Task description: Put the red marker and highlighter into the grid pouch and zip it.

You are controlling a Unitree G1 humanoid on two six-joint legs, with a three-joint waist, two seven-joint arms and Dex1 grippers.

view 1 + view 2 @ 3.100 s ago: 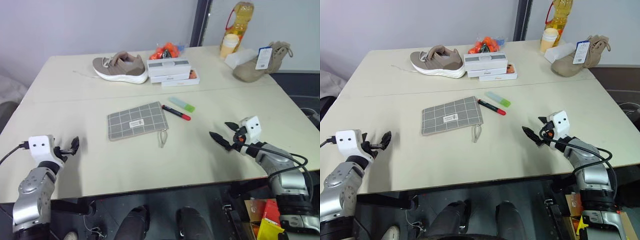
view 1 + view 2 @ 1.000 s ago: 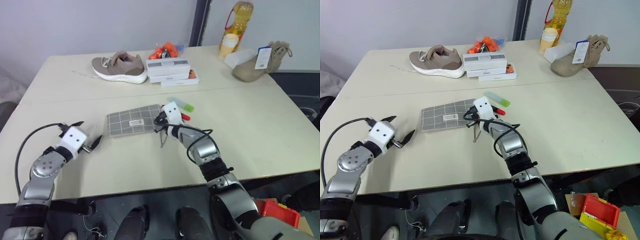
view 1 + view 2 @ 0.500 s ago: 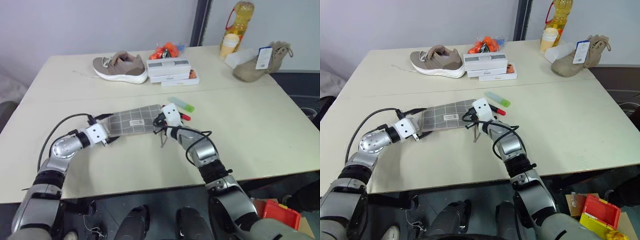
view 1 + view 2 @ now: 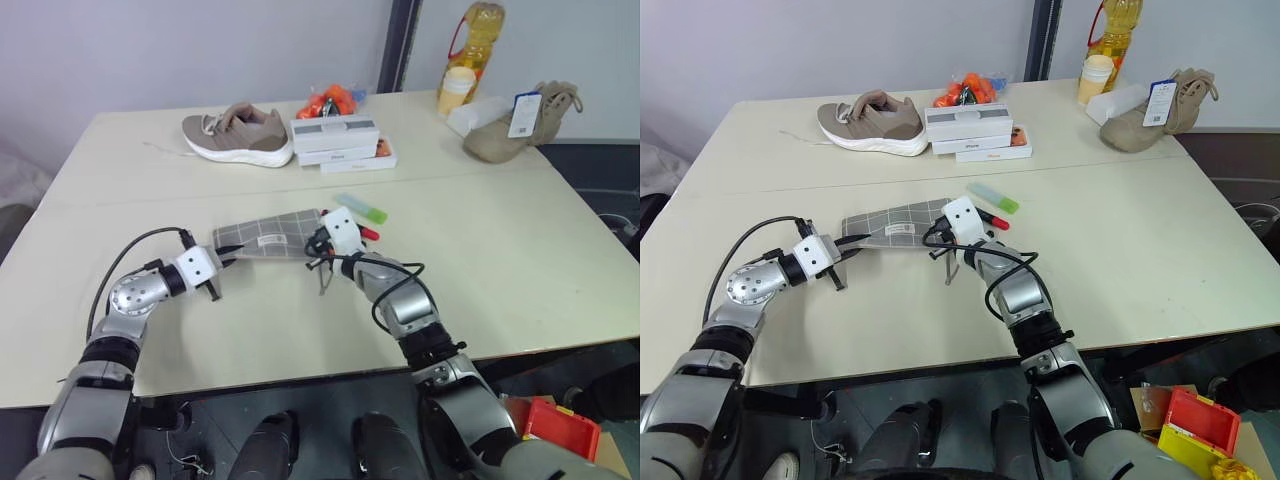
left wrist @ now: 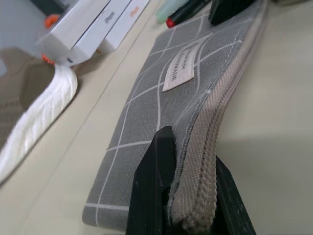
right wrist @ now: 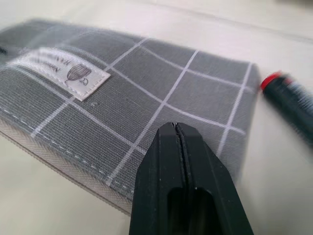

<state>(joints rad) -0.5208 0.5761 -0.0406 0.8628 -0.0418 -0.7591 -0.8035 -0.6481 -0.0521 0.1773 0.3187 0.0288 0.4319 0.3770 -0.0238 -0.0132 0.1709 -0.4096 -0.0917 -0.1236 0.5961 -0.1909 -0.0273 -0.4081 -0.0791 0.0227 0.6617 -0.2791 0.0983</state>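
The grey grid pouch (image 4: 270,243) lies mid-table with its near zipper edge tipped up off the surface. My left gripper (image 4: 225,252) is shut on the zipper edge at the pouch's left corner, and the left wrist view shows the left gripper (image 5: 191,156) clamping that edge of the pouch (image 5: 166,98). My right gripper (image 4: 316,248) is shut at the pouch's right end. In the right wrist view the right gripper (image 6: 177,126) has its fingers pressed together over the cloth, and any pinch is hidden. The cord pull (image 4: 323,279) trails below. The red marker (image 4: 368,234) and the highlighter (image 4: 362,208) lie just right of the pouch.
Along the far side stand a tan sneaker (image 4: 240,133), stacked white boxes (image 4: 340,140), orange items (image 4: 335,100), a paper cup (image 4: 455,92), an oil bottle (image 4: 472,35) and a tan boot (image 4: 520,125). Bare tabletop (image 4: 520,250) stretches to the right.
My left gripper swept in from the left, open, and shut on the pouch's left corner. The pouch's near edge has tipped up. The right gripper has moved in to the pouch's right end.
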